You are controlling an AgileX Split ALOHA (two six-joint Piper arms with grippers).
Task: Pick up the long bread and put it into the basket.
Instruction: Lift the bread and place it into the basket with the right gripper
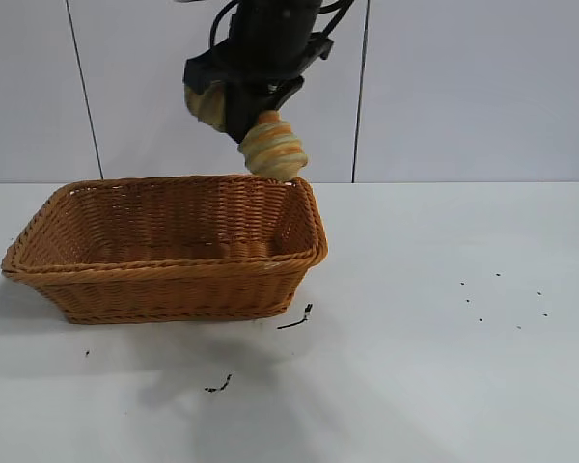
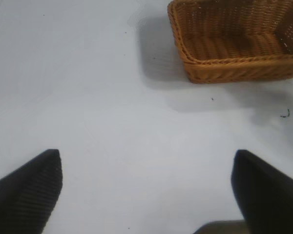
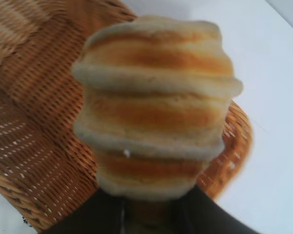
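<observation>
Pick-up done, drop-off pending: long bread (image 1: 270, 145) clamped mid-length in the right gripper (image 1: 254, 104), jaws closed on it, held in the air above the far right corner of the basket (image 1: 164, 280) and not yet inside, so lowering and release left to do, judging by the bare basket floor. Long axis tilted, one rounded end pointing down toward the basket's rim, the other poking out past the gripper's far side. Left gripper (image 2: 146, 190) idle, well apart from the basket over bare table (image 2: 88, 97), fingers spread wide, gripping nothing.
</observation>
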